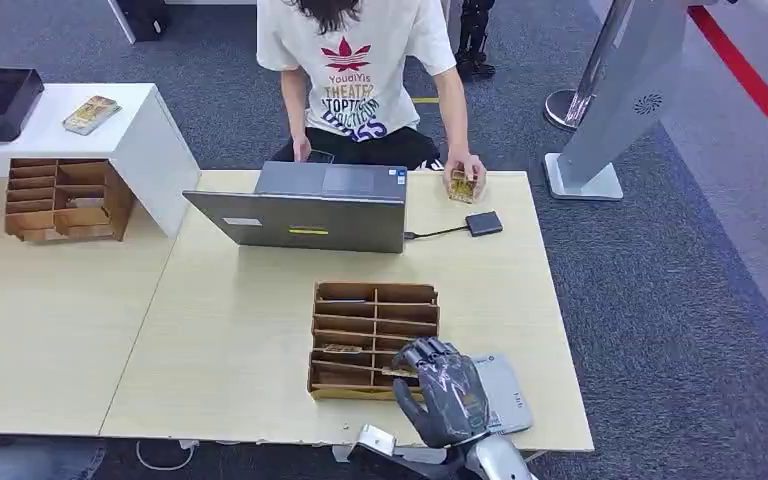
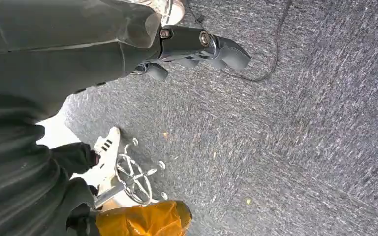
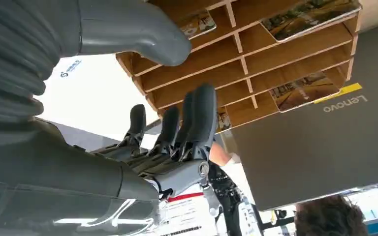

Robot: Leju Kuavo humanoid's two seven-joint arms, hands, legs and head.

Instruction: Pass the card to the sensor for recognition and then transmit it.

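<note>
The right robot hand (image 1: 447, 393) hovers open over the wooden card rack (image 1: 373, 338) on the table (image 1: 240, 330), gripping nothing. It should, I think, descend slowly onto one card (image 1: 341, 349) lying in a slot. Several slots hold cards. The left robot hand (image 2: 197, 46) hangs open, empty.
</note>
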